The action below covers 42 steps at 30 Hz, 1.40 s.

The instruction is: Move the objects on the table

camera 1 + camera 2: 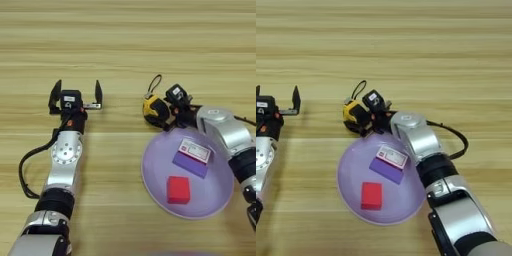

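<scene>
The yellow-and-black tape measure lies on the table just beyond the far-left rim of the lilac plate, its black cord loop pointing away. My right gripper reaches in from the right, one finger on each side of the tape measure's right end, starting to close. On the plate lie the purple block with its white-red label and, nearer to me, the red cube. My left gripper hangs above the wood at the left, open and holding nothing.
The left arm stretches from the bottom left edge up to its gripper. The right arm crosses the plate's far right rim. Bare wood lies across the far half of the table and between the two arms.
</scene>
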Tool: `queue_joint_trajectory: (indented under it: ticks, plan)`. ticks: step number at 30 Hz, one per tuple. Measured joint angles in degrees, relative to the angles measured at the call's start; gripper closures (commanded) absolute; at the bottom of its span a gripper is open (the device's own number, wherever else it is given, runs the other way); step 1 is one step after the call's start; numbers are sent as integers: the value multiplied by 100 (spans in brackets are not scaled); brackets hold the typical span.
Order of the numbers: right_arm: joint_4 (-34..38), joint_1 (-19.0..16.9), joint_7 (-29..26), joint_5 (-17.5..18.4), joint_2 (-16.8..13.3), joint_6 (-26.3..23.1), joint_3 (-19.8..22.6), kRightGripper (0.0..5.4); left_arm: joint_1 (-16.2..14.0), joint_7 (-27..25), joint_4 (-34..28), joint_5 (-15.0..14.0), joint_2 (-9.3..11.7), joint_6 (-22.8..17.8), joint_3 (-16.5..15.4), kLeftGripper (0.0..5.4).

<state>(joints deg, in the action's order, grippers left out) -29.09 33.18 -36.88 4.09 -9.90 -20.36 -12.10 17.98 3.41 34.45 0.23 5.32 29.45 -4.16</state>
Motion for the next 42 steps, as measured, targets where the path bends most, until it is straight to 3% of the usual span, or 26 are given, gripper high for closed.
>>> queue_joint_trajectory:
  ticks: [16, 33, 42]
  plan:
    - [-9, 0, -134, -49, 92, 84, -17, 279, 0, 11, 0, 54, -4, 0, 8, 0]
    - [37, -24, -133, -48, 97, 86, -9, 279, 4, 7, 8, 100, -6, 6, 2, 0]
    - [642, -109, -182, 38, 59, 59, 155, 279, 42, 6, 66, 101, -6, 14, 0, 0]
